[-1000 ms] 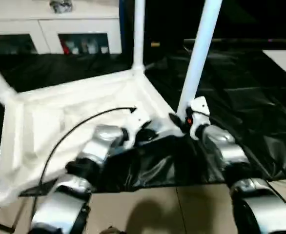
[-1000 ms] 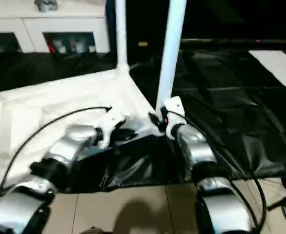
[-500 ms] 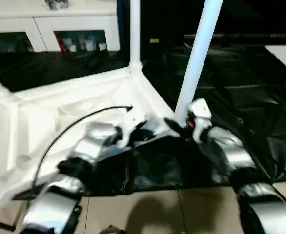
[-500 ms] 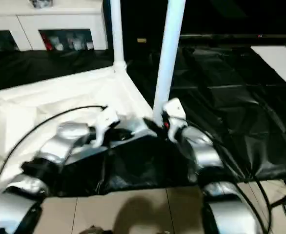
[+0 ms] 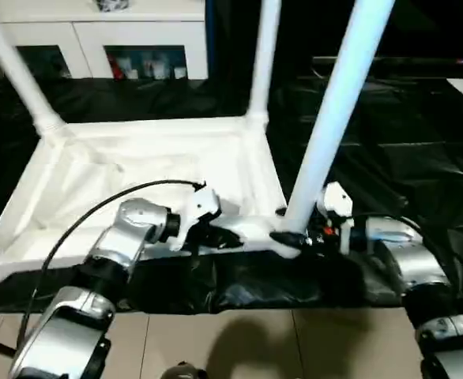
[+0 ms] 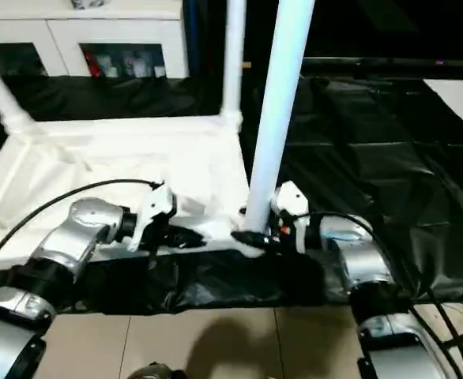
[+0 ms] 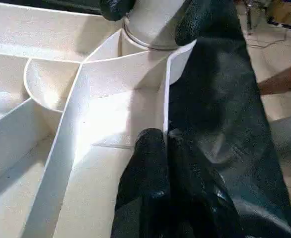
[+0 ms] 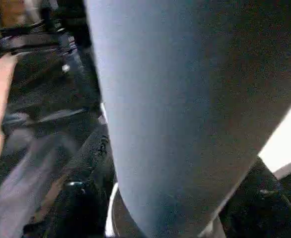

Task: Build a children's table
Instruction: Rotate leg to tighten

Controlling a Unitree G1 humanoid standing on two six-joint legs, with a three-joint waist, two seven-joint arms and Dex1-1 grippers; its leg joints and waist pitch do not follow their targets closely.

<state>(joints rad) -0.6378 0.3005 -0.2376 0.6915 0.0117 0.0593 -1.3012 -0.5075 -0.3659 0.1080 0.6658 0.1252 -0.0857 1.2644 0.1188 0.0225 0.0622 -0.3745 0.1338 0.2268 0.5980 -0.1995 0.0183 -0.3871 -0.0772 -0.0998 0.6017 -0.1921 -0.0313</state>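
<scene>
Right hand [image 5: 288,235] clasps white tapered leg [image 5: 334,118] upright.

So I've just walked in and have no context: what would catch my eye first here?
The upside-down white table top lying on black sheeting, ribbed underside up, with white legs rising from its corners. The nearest leg stands at the front corner, where the right gripper sits around its base. The left gripper is clamped on the table top's near rim beside it, and a white cabinet stands behind.
</scene>
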